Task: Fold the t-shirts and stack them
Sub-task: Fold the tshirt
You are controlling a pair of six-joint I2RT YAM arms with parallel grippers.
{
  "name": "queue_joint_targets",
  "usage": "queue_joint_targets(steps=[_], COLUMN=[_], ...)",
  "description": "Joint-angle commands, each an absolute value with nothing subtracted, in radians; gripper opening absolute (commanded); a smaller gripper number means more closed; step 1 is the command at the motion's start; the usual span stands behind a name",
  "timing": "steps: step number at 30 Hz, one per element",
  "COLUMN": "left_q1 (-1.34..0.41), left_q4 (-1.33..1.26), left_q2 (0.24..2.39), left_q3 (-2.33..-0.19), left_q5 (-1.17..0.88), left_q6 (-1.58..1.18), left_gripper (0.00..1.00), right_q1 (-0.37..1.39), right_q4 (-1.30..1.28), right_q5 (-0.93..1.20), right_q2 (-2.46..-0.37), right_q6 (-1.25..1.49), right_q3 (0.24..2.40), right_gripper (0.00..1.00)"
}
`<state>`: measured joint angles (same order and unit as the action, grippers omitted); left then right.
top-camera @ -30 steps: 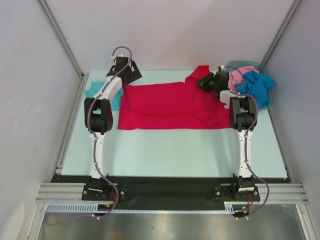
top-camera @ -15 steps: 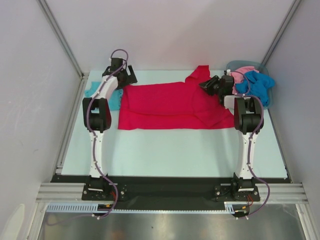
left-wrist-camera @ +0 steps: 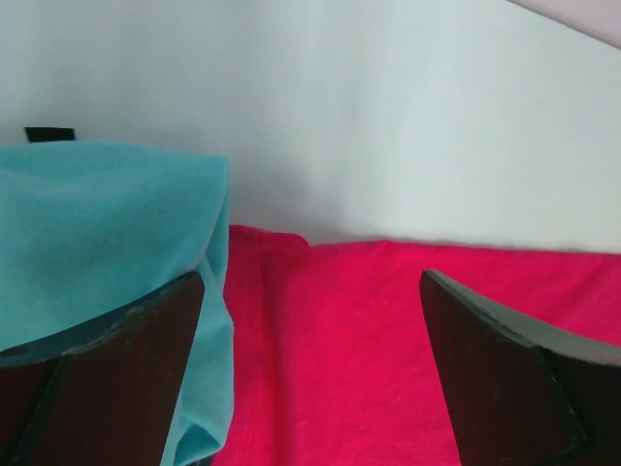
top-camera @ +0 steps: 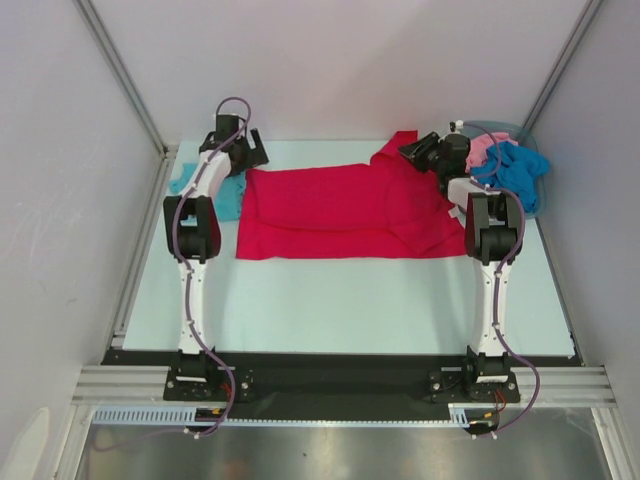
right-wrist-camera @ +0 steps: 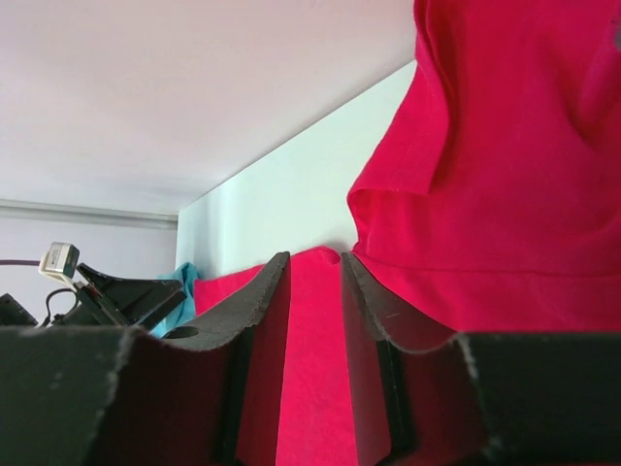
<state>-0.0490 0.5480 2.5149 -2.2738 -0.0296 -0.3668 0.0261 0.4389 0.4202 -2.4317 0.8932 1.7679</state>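
A bright red t-shirt (top-camera: pixel 340 210) lies spread flat across the back half of the table, one sleeve (top-camera: pixel 400 148) pointing to the rear. My left gripper (top-camera: pixel 250 150) hovers at its back left corner, jaws wide open and empty; the left wrist view shows red cloth (left-wrist-camera: pixel 330 349) below my gripper (left-wrist-camera: pixel 310 282). A light teal t-shirt (top-camera: pixel 228 200) lies folded beside that corner, partly under the left arm. My right gripper (top-camera: pixel 420 152) sits by the rear sleeve, its jaws a narrow gap apart; red cloth (right-wrist-camera: pixel 514 175) shows through that gap (right-wrist-camera: pixel 315 257), not pinched.
A grey bin (top-camera: pixel 535 205) at the back right holds a pink t-shirt (top-camera: pixel 487 148) and a deeper blue one (top-camera: pixel 515 172), close behind the right wrist. Light walls and metal posts close the table in on three sides.
The right gripper has drawn back toward the rear wall, still over the shirt's shoulder area. The left gripper has shifted a little left and down. The red shirt lies about as before.
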Motion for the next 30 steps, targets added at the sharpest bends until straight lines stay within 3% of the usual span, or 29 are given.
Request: queue_joint_targets(steps=[1, 13, 24, 28, 30], left_q1=[-0.046, -0.069, -0.095, -0.094, -0.091], left_q4=[0.535, 0.580, 0.643, 0.678, 0.690], left_q2=[2.546, 2.557, 2.546, 2.551, 2.554], left_q3=[-2.329, -2.329, -2.345, -2.382, -2.393], left_q5=[-0.084, -0.124, -0.009, 0.080, 0.091], left_q6=[-0.391, -0.446, -0.394, -0.367, -0.365], left_gripper=[1.00, 1.00, 1.00, 1.00, 1.00], right_q1=[0.015, 0.014, 0.008, 0.008, 0.008], right_q4=[0.439, 0.459, 0.443, 0.417, 0.400], right_q5=[0.433, 0.439, 0.456, 0.463, 0.457], right_q2=[-2.451, -2.433, -2.454, -2.490, -2.493], right_q6=[0.877, 0.893, 0.897, 0.899, 0.893], right_q3=[1.807, 1.783, 1.813, 1.856, 1.862], right_gripper=[0.33, 0.32, 0.32, 0.40, 0.50])
